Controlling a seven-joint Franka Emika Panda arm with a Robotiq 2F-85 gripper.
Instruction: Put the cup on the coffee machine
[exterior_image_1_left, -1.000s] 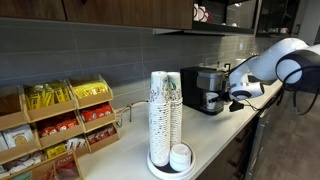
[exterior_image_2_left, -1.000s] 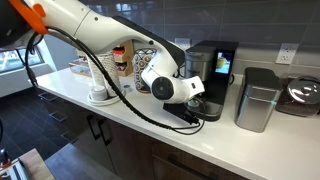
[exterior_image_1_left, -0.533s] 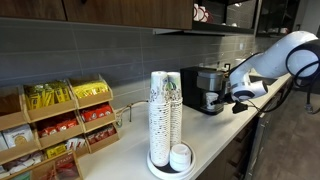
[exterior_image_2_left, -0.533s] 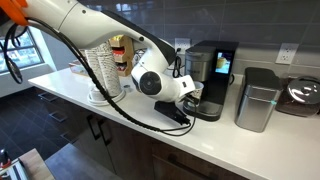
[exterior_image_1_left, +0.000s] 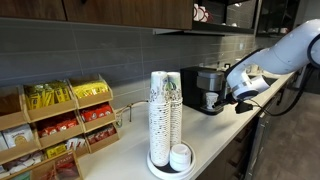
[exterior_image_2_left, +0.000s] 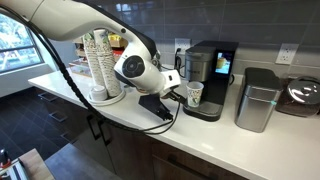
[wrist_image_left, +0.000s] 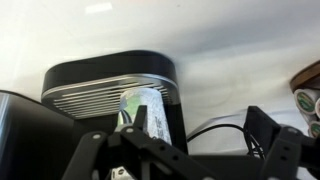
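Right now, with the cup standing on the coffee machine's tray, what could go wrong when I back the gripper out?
The cup stands just ahead of the open gripper; a sideways move could tip it off the coffee machine. Swinging the arm back may hit the tall cup stacks.

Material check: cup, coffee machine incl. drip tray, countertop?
Cup: probably paper, matte white with a green and dark printed pattern.
Coffee machine: glossy black body, likely plastic. Its ribbed drip tray shines like brushed metal.
Countertop: smooth white; stone or laminate, can't tell.
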